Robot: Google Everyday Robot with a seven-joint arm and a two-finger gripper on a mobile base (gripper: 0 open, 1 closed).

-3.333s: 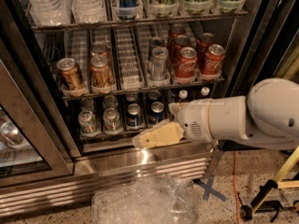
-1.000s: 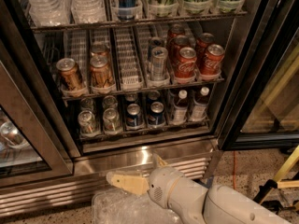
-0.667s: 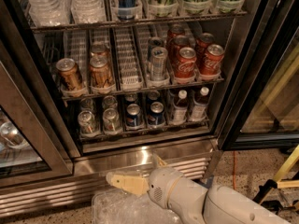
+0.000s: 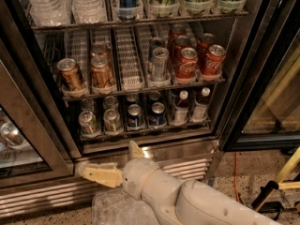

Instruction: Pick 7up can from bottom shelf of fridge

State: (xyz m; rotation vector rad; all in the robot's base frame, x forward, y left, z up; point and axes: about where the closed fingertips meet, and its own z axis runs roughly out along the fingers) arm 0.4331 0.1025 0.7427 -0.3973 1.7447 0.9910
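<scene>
The fridge point(image 4: 243, 69) stands open in front of me. On its bottom shelf point(image 4: 145, 132) the two left lanes hold silver-green 7up cans; the front ones are a left can point(image 4: 87, 122) and a right can point(image 4: 112, 120), with more behind them. Dark blue Pepsi cans point(image 4: 135, 116) fill the middle lanes and small bottles point(image 4: 180, 108) the right ones. My gripper point(image 4: 107, 157) is below the shelf, in front of the stainless base point(image 4: 187, 150). It is open and empty, one finger point(image 4: 101, 174) pointing left and the other pointing up.
The rack above holds bronze cans point(image 4: 70, 74), a silver can point(image 4: 159, 62) and red Coca-Cola cans point(image 4: 186, 62). A glass door point(image 4: 28, 144) stands at the left. A clear plastic bag point(image 4: 115, 209) lies on the floor. A yellow-and-black stand point(image 4: 276, 186) is at the lower right.
3.3 s ago the gripper was raised at the right end of the bottom shelf. It has dropped to the fridge base, and over the last second it has shifted left and slightly up.
</scene>
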